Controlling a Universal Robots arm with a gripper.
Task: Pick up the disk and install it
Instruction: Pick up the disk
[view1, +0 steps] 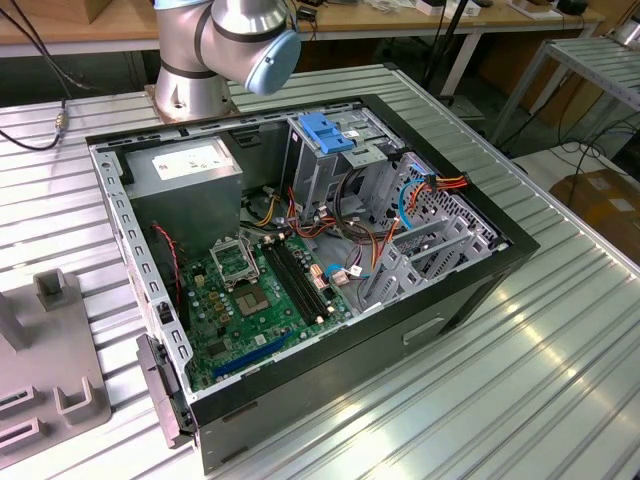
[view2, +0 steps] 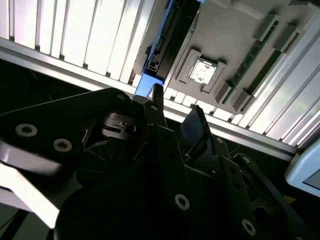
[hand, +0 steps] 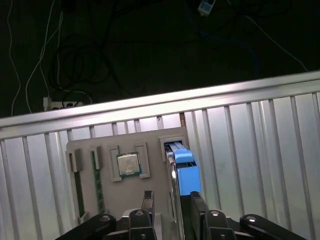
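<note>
Disk (hand: 184, 170) stands on edge in a slot of a grey holder (hand: 150, 136) in the first wrist view. Its blue rail faces the camera, and the part nearest the camera is hidden behind the gripper (hand: 170, 199). The gripper's fingers (hand: 148, 200) are spread, one to each side of the disk. A gap shows between one finger and the disk's silver edge; whether the other finger touches the blue rail cannot be told.

In the second wrist view the dark body of the gripper (view2: 175, 112) covers much of the scene, and a small patch of the disk's blue (view2: 145, 86) peeks past one fingertip.

The holder (view2: 225, 40) also carries a processor chip (hand: 128, 164) and a memory stick (hand: 96, 180), partly sunk in its groove. It lies on the slatted metal table (hand: 250, 150) near the table's edge. Beyond that edge the floor is dark, with cables that are hard to make out.

In the exterior view an open computer case (view1: 350, 385) lies on the table (view1: 520, 380), with a power supply (view1: 190, 175) and a blue latch (view1: 322, 130) inside it. Tangled wires lie beside the drive cage. The arm (view1: 230, 40) is cut off at the frame's upper edge.
</note>
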